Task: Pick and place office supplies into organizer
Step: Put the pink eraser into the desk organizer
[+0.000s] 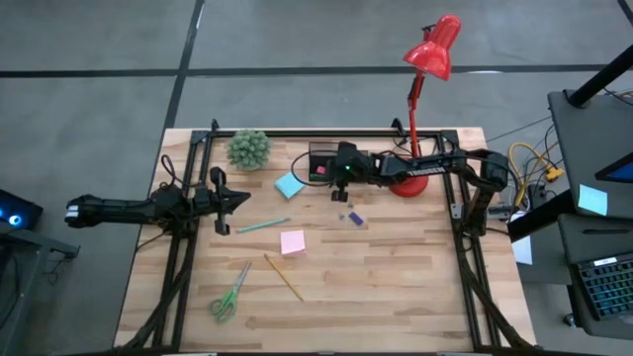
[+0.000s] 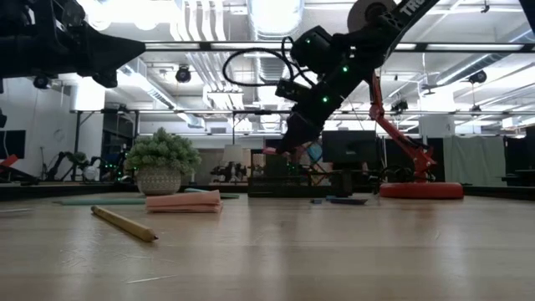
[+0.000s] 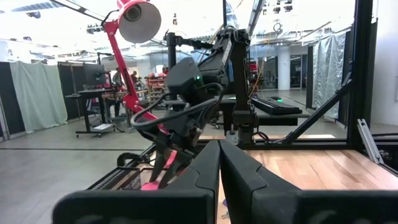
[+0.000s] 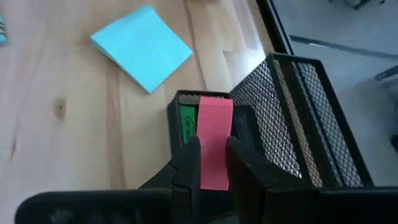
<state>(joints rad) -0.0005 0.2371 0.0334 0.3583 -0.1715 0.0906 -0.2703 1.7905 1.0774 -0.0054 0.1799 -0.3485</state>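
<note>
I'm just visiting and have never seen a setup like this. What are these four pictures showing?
Two robot arms work at a wooden table. One picture looks down from above, one looks level across the tabletop, and two come from cameras on the wrists. The right gripper holds a pink strip over the black mesh organizer. The left gripper waits, shut. Lying loose are a blue sticky pad, pink sticky pad, teal pen, pencil and scissors.

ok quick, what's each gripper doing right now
Left gripper: closed, empty.
Right gripper: closed on a pink piece over the organizer.
</note>
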